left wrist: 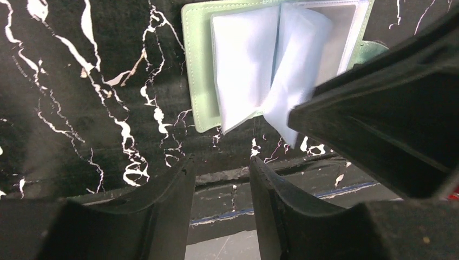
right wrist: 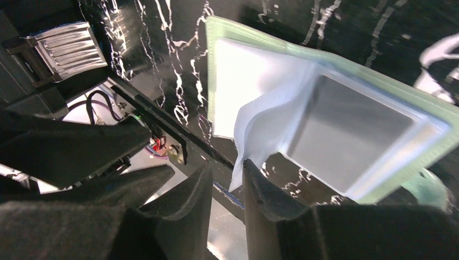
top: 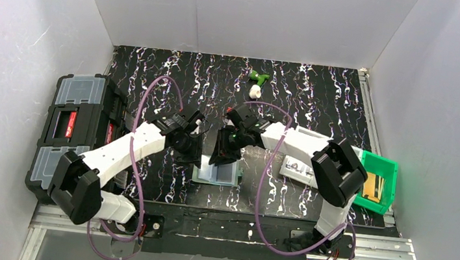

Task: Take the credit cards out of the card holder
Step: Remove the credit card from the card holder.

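While hovering at 10 o'clock of the card holder, parted and holding nothing on the left gripper. Spread wide open there at 6 o'clock on the table, clear sleeves facing up. And over at 12 o'clock, parted narrowly on the right gripper, with one sleeve corner right at the fingertips, cannot tell whether touching.

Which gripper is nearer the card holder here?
Right. The right gripper has a raised sleeve corner of the card holder between its fingers; the left gripper hovers beside its left edge, apart.
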Controlling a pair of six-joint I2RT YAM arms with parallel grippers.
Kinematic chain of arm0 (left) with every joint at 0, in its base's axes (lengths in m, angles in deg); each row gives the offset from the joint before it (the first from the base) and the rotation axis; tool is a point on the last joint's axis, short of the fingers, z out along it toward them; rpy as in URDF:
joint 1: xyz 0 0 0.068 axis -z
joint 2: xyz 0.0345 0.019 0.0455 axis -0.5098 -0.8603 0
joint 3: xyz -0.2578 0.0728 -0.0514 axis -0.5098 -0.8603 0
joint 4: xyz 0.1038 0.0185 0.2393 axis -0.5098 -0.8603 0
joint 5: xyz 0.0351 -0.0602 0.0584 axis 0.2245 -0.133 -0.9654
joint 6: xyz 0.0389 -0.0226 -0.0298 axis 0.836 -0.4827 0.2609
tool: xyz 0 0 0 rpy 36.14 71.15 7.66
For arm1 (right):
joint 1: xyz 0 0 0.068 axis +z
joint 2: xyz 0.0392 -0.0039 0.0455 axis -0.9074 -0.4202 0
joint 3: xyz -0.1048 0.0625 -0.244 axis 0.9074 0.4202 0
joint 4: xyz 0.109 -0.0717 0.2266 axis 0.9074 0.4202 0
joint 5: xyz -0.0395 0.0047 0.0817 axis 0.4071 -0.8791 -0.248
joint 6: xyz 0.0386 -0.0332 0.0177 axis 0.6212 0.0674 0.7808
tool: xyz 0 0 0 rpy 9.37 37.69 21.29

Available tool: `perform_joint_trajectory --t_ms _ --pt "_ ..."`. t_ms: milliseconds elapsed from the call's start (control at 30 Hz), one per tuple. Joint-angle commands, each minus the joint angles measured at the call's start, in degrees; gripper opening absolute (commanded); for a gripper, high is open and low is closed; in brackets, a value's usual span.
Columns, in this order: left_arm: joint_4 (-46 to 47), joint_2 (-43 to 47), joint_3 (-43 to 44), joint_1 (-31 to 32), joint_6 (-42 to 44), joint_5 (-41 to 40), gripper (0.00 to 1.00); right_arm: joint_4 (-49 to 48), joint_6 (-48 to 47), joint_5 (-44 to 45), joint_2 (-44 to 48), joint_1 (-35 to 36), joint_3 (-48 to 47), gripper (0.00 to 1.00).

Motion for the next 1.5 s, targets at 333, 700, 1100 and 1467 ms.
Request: perform_joint_trajectory --t_ms 333,700,1100,1467 --pt "-6.12 8.32 2.08 -1.04 1.12 -0.71 0.40 3.81 -1.33 -0.83 -13.63 3.71 -13.35 0.48" --pt "-1.60 5.65 3.41 -0.96 -0.60 6.69 0.38 6.12 -2.10 1.60 -5.99 1.82 -11.45 0.66" --pt "5.60 -10.08 9.02 4.62 -2.71 6.95 0.31 4.31 -2.79 3.95 3.79 -4.09 5.33 0.52" --pt "10.84 -21.52 8.78 5.48 -2.53 5.50 0.14 2.33 -2.82 4.11 1.89 -4.67 8.58 0.30"
